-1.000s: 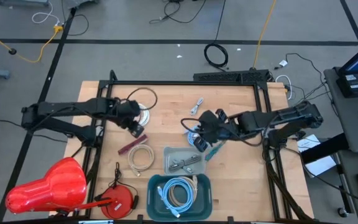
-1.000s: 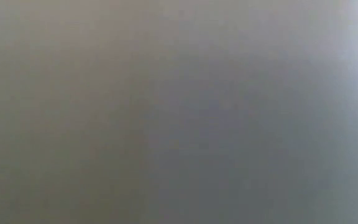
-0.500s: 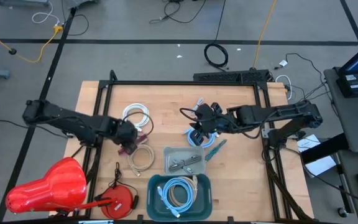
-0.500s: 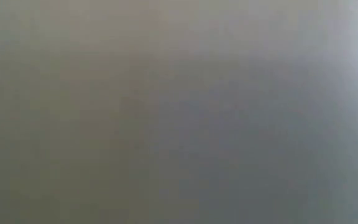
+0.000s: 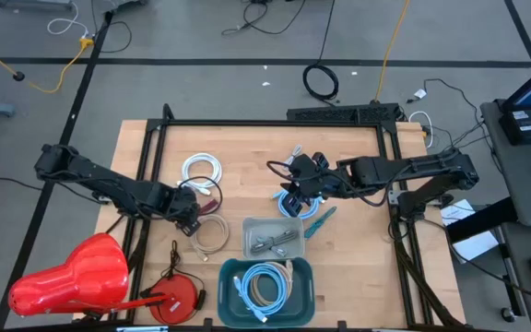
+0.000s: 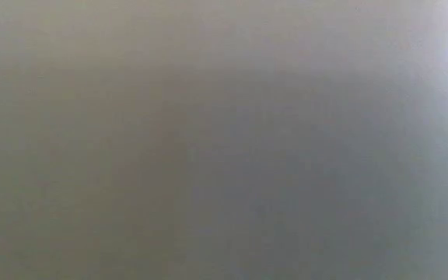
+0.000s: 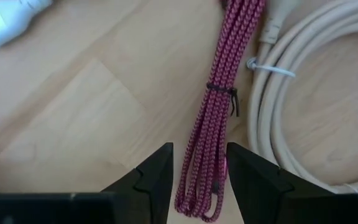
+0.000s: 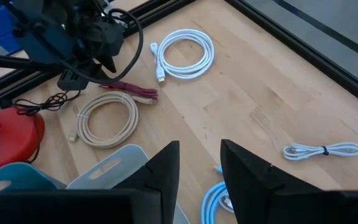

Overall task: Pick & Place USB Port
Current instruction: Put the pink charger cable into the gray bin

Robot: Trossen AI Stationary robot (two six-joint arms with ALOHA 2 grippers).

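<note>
Since a second ago we see the left arm swing from the white coil toward the near-left of the table, while the right arm has barely moved. In its wrist view, the left gripper (image 7: 199, 171) has its fingers (image 7: 156, 174) parted, straddling the end of a bundled maroon braided cable (image 7: 219, 118) that lies flat on the wooden table (image 7: 73, 112); the pads stand on either side of the bundle and seem not to press it, though we cannot be sure of contact. Just beside the maroon cable lies a coiled beige cable (image 7: 303, 106). From above, the left gripper (image 5: 187, 217) sits just left of the beige coil. The right gripper (image 8: 199, 165) hangs with its fingers apart and nothing between them, above the table near a light-blue cable (image 5: 291, 205) and the grey tray (image 5: 273, 238). A blue bin (image 5: 302, 293) holding coiled cables stands at the near edge, with a red disc (image 5: 175, 295) to its left. Our low view shows only grey blur.
</note>
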